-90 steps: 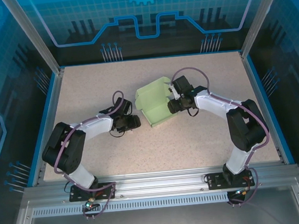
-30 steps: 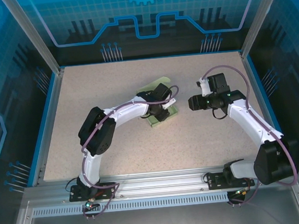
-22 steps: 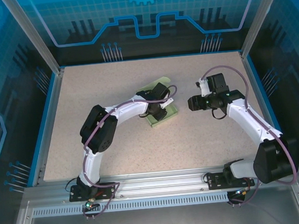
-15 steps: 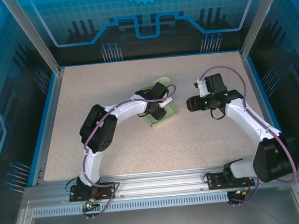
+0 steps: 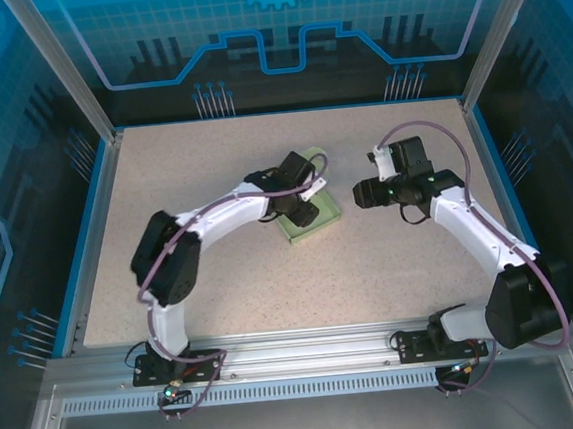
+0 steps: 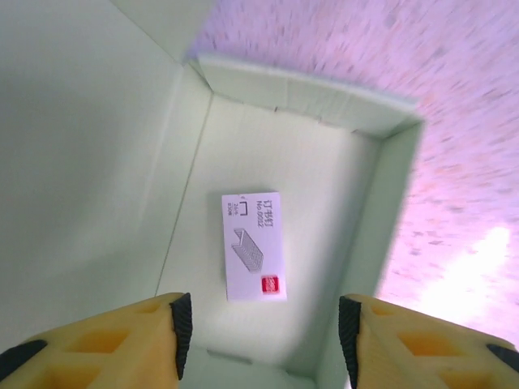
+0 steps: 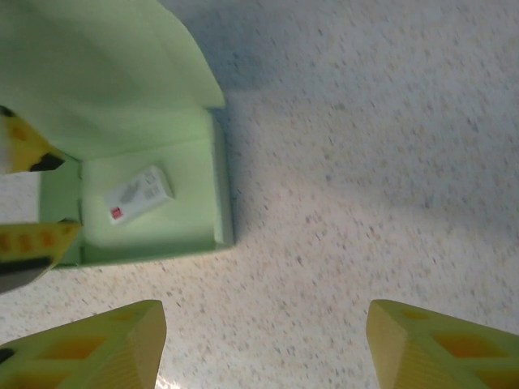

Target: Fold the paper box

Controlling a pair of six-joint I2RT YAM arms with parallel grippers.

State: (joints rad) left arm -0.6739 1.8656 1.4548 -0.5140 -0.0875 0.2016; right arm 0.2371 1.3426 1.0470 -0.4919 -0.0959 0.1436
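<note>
The pale mint-green paper box [image 5: 319, 224] lies at mid-table as a shallow tray with its lid flap [image 7: 97, 73] standing up behind it. My left gripper [image 6: 265, 339] hovers over the tray's inside [image 6: 284, 178], jaws open with nothing between the black pads [image 6: 180, 328]. From above, the left gripper [image 5: 303, 207] covers part of the box. My right gripper [image 5: 358, 196] is to the right of the box, open over bare table. In the right wrist view the right gripper [image 7: 263, 348] is apart from the box [image 7: 150, 231], with the left arm's yellow fingers [image 7: 28, 243] at the box's left edge.
A small white printed carton [image 6: 253, 257] lies flat on the tray floor, also seen as the white carton [image 7: 138, 194] from the right. The speckled tabletop [image 5: 221, 270] is bounded by a blue rim [image 5: 92, 231] and the metal rail [image 5: 308, 348] at the near edge.
My left gripper is part open over the box and its arm has swung its elbow leftward. The right gripper has drifted slightly left, toward the box.
</note>
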